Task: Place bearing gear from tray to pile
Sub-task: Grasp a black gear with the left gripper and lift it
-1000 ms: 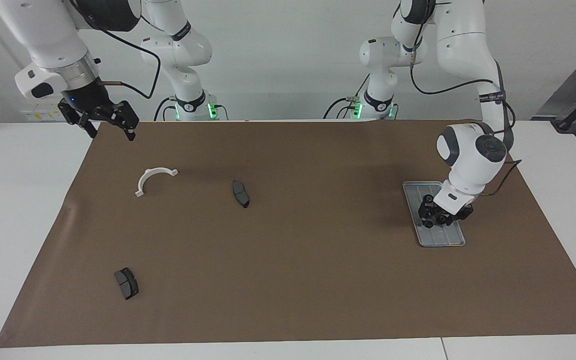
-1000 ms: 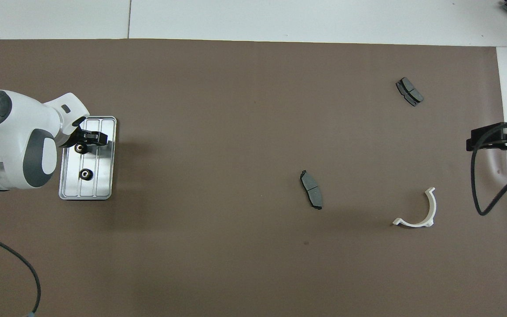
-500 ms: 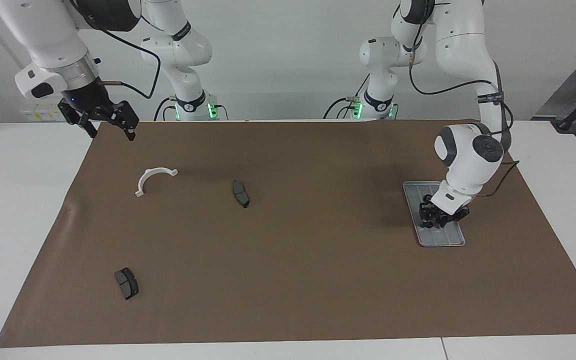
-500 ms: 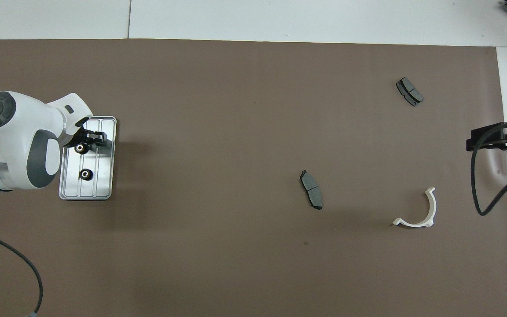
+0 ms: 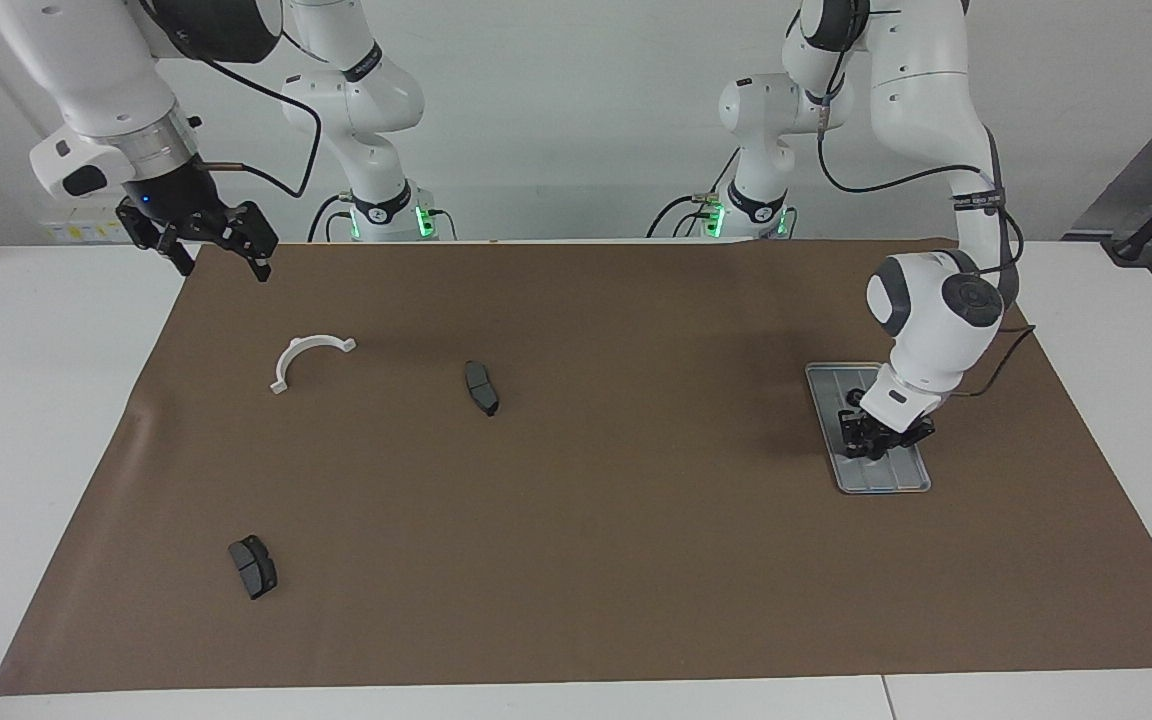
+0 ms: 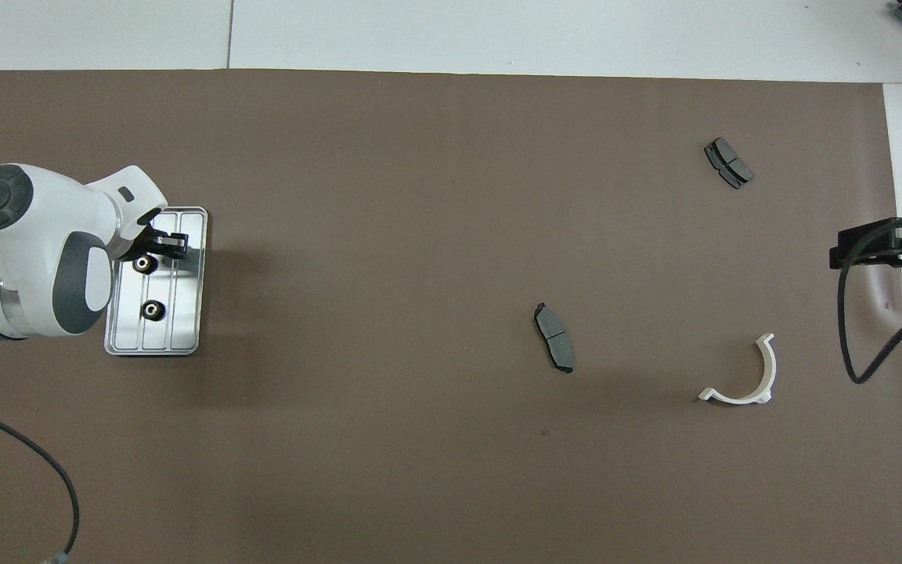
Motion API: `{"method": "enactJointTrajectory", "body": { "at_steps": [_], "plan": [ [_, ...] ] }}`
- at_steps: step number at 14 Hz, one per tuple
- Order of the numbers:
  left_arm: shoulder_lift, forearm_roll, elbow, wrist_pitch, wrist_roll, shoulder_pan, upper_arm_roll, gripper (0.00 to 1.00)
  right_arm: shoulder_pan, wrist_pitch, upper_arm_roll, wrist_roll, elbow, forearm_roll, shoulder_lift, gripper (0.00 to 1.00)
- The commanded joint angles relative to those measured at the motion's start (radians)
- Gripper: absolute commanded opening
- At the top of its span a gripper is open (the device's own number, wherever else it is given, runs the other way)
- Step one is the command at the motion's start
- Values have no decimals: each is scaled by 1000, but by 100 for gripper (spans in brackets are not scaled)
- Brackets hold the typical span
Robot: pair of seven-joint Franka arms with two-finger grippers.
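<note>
So the left gripper (image 5: 874, 440) was low over the tray (image 5: 908, 478) at the facing view's right, right at one bearing gear (image 6: 141, 265); couldn't tell its finger state. A second gear (image 6: 153, 310) sat in the tray too. The right gripper (image 5: 219, 248) waited upper left, fingers apart, high above the table.

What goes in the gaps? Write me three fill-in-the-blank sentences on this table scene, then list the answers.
1. The small black bearing gears lying on the flat silver ridged metal tray number ____.
2. The gripper down at that tray is the ____ gripper.
3. Besides the white half-ring plastic bracket, the brown mat carries ____ dark grey curved brake pads.

Missing words: two; left; two
</note>
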Motion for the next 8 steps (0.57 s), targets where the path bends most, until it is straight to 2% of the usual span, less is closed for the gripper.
{"method": "enactJointTrajectory", "body": {
  "at_steps": [1,4,5,8],
  "plan": [
    [0,-7,-33,32,-1,-11,12,24,-4,-22,1,-20,8,14,1,100],
    [0,-6,-32,30,-2,-11,12,4,-4,-22,1,-20,8,14,1,100],
    [0,-6,-26,23,-1,-10,12,0,-4,-22,1,-20,8,14,1,100],
    [7,-6,44,-37,-4,-13,12,0,-4,-22,1,-20,8,14,1,100]
  ]
}}
